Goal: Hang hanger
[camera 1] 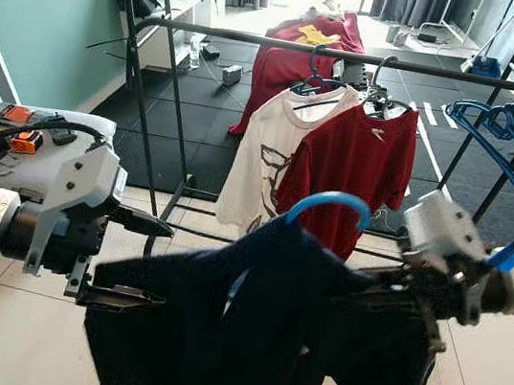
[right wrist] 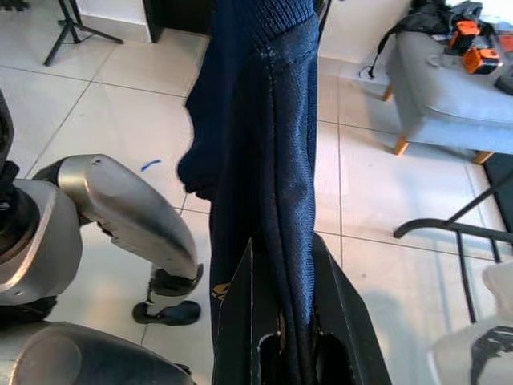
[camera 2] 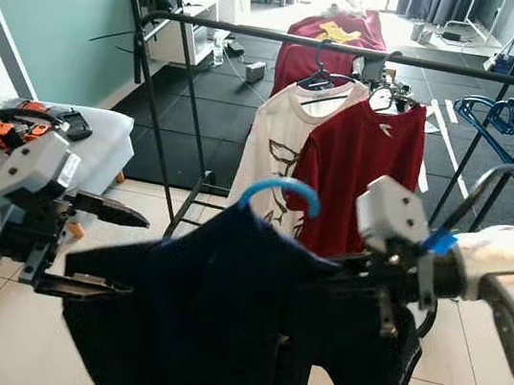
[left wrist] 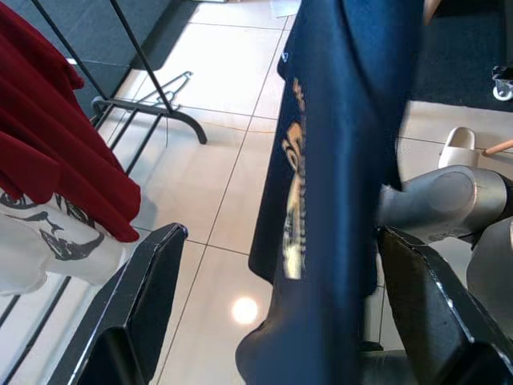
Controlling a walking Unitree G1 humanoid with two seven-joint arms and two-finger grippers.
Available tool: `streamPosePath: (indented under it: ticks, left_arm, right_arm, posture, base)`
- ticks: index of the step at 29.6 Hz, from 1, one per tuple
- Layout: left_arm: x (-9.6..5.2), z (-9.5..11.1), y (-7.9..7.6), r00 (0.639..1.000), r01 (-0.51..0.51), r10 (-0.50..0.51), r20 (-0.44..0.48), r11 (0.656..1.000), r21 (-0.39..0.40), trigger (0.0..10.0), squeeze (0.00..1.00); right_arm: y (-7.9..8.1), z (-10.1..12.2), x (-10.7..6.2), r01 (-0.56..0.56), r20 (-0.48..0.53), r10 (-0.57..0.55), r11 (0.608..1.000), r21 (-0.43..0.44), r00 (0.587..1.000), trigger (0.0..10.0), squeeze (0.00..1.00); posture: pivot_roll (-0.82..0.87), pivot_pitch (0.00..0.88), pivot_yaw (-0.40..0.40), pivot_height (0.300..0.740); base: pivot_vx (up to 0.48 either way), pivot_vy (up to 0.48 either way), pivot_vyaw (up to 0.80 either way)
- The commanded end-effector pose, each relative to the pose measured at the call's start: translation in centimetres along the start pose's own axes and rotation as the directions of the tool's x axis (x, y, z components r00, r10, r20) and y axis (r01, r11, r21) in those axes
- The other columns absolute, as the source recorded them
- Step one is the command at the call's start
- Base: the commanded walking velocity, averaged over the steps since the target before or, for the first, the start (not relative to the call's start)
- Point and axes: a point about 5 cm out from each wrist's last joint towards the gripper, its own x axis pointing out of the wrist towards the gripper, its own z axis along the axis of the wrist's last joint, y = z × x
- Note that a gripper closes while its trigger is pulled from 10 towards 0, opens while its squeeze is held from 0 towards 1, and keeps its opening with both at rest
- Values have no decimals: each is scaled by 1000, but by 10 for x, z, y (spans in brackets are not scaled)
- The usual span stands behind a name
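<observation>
A navy shirt (camera 1: 256, 328) hangs on a blue hanger whose hook (camera 1: 330, 203) rises above its collar. My right gripper (camera 1: 398, 283) is shut on the shirt's right shoulder and holds it up in front of the black clothes rack (camera 1: 260, 40). In the right wrist view the navy fabric (right wrist: 276, 200) runs pinched between the fingers (right wrist: 236, 329). My left gripper (camera 1: 142, 263) is open at the shirt's left edge. In the left wrist view the shirt (left wrist: 337, 160) hangs between the spread fingers (left wrist: 136, 313).
On the rack's rail hang a white shirt (camera 1: 267, 155), a red shirt (camera 1: 353, 163) and empty blue hangers (camera 1: 498, 132) at its right end. A grey stool (camera 2: 100, 145) with orange gear stands at my left. Beyond the rack lies a dark mat.
</observation>
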Motion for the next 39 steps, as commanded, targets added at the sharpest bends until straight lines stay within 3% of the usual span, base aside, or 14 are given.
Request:
streamPosePath:
  ticks: [1, 2, 3, 14, 26, 27, 28, 31, 32, 33, 37, 38, 39]
  left_arm:
    - [2, 0, -4, 999, 34, -34, -34, 999, -2, 5569, 263]
    - [2, 0, -4, 999, 34, -34, -34, 999, -2, 5569, 263]
    - [2, -1, -4, 998, 40, -40, -51, 999, -8, 0, 0]
    - [0, -9, -5, 990, 34, -34, -138, 999, -6, 0, 0]
    - [3, -7, 0, 994, -17, 19, -110, 1000, 20, 0, 0]
    - [4, -6, 1, 995, -30, 32, -99, 999, 23, 0, 0]
    - [4, -6, 2, 995, -37, 39, -92, 999, 23, 0, 0]
    - [4, -6, 3, 996, -53, 54, -75, 998, 16, 0, 0]
    - [5, -7, 3, 996, -62, 63, -68, 998, 12, 0, 0]
    - [5, -7, 4, 996, -68, 69, -63, 998, 11, 0, 0]
    - [2, -11, 8, 992, -115, 115, -49, 993, -9, 0, 0]
    - [-2, -16, 11, 985, -166, 165, -48, 986, -30, 0, 0]
    - [-2, -16, 11, 985, -166, 165, -48, 986, -30, 0, 0]
  right_arm:
    - [2, 5, 4, -18, 11, 19, 999, -29, 1000, 0, 0]
    - [2, 5, 4, -18, 11, 19, 999, -29, 1000, 0, 0]
    - [2, 5, 5, -19, 12, 19, 999, -30, 1000, 0, 0]
    - [2, 6, 4, -16, 8, 16, 999, -34, 1000, 0, 0]
    - [0, 5, 10, 1, 11, -1, 999, -41, 1000, 0, 0]
    - [-1, 4, 11, 15, 13, -14, 999, -45, 1000, 784, 0]
    - [-4, 3, 12, 33, 14, -32, 999, -38, 999, 10000, 0]
    - [-12, 0, 13, 85, 17, -85, 996, -24, 996, 10000, 35]
    - [-16, -1, 12, 112, 24, -112, 994, -16, 993, 10000, 941]
    - [-18, -2, 12, 129, 29, -128, 992, -12, 991, 10000, 1000]
    - [-28, -3, 6, 222, 49, -221, 975, -7, 974, 10000, 1000]
    - [-40, -3, -8, 351, 77, -349, 937, 0, 934, 10000, 1000]
    - [-40, -3, -8, 351, 77, -349, 937, 0, 934, 10000, 1000]
  posture:
    - [-105, 10, 59, 740]
    - [-105, 10, 59, 740]
    - [-105, 10, 59, 740]
    - [-107, 13, 57, 740]
    - [-107, 14, 55, 740]
    - [-107, 14, 54, 740]
    - [-106, 15, 54, 740]
    - [-105, 15, 54, 740]
    - [-102, 14, 52, 740]
    - [-102, 14, 52, 740]
    - [-99, 16, 52, 740]
    - [-98, 18, 53, 740]
    - [-98, 18, 53, 740]
  base:
    - [0, 0, 0]
    - [0, 0, 0]
    - [0, 0, 0]
    - [0, 0, 0]
    - [0, 0, 0]
    - [0, 0, 0]
    - [0, 0, 0]
    - [0, 0, 0]
    - [0, 0, 0]
    - [0, 0, 0]
    - [0, 0, 0]
    - [0, 0, 0]
    - [0, 0, 0]
